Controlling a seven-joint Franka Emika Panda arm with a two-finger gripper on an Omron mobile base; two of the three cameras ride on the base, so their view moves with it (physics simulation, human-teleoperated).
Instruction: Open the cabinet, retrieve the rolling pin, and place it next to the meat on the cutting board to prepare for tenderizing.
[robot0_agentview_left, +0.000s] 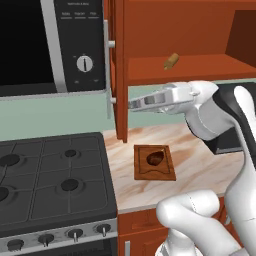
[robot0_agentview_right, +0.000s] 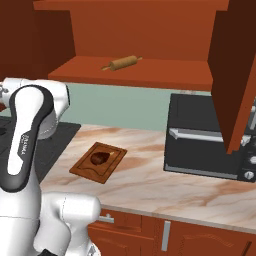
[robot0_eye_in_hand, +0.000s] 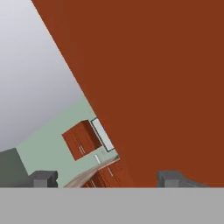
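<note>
While the cabinet (robot0_agentview_right: 150, 45) stands open in both base views, its shelf carries the rolling pin (robot0_agentview_right: 121, 63), which lies on its side near the middle of the shelf board, well apart from everything on the worktop (robot0_agentview_right: 150, 175) below. From the right base view the pin shows at full length, slanted, with a thin handle at each end; from the left base view it shows end-on as a short tan stub (robot0_agentview_left: 171, 61). On the worktop the cutting board (robot0_agentview_left: 154, 162) lies just beside the stove (robot0_agentview_left: 50, 180), and the meat (robot0_agentview_left: 155, 158) sits on it, toward the board's far half. The right base view adds a black toaster oven (robot0_agentview_right: 202, 142) standing on the worktop to the right of the board, partly behind the opened right door (robot0_agentview_right: 234, 75). The left base view shows a microwave (robot0_agentview_left: 55, 45) above the stove, and the opened left door (robot0_agentview_left: 120, 75) edge-on beside it, with its grey bar handle.

The hand (robot0_agentview_left: 131, 104) reaches leftward at the level just below the shelf, its tip close to the left door's edge. In the hand view, the two dark fingertips (robot0_eye_in_hand: 43, 178) stand far apart with nothing between them, so the hand is spread wide and holds nothing; a flat reddish-brown panel lies ahead of it, and past that panel's edge a strip of pale green wall and distant cabinets appear.
</note>
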